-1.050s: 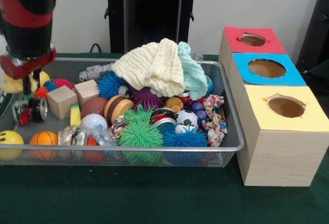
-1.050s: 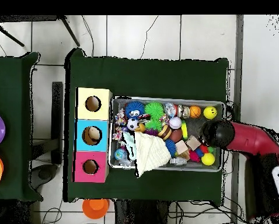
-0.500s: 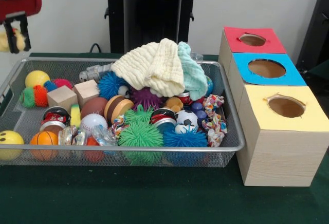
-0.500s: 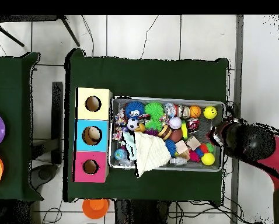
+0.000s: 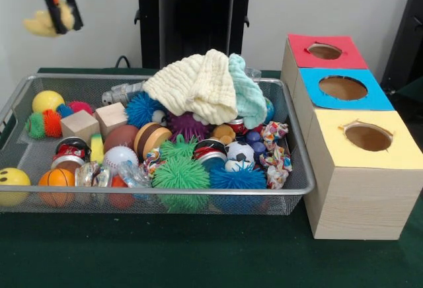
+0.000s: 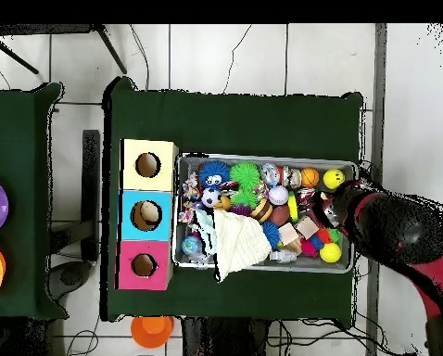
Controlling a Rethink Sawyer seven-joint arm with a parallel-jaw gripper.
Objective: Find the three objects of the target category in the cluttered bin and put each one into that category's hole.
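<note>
The pincer (image 5: 59, 4) hangs high above the wire bin's (image 5: 301, 169) left end, clamped on a fuzzy yellow toy (image 5: 45, 24); the three-hole box (image 5: 360, 189) stands touching the bin's right side

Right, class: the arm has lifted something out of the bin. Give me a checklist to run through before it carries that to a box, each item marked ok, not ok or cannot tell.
1. Gripper shut on the yellow fuzzy object: ok.
2. Object lifted clear of the wire bin: ok.
3. Nothing else dangling from the gripper: ok.
4. Holes in the red box, blue box and yellow box unobstructed: ok.
5. Which hole suits this object: cannot tell.
6. Cloth pile low enough for the path across: cannot tell.
</note>
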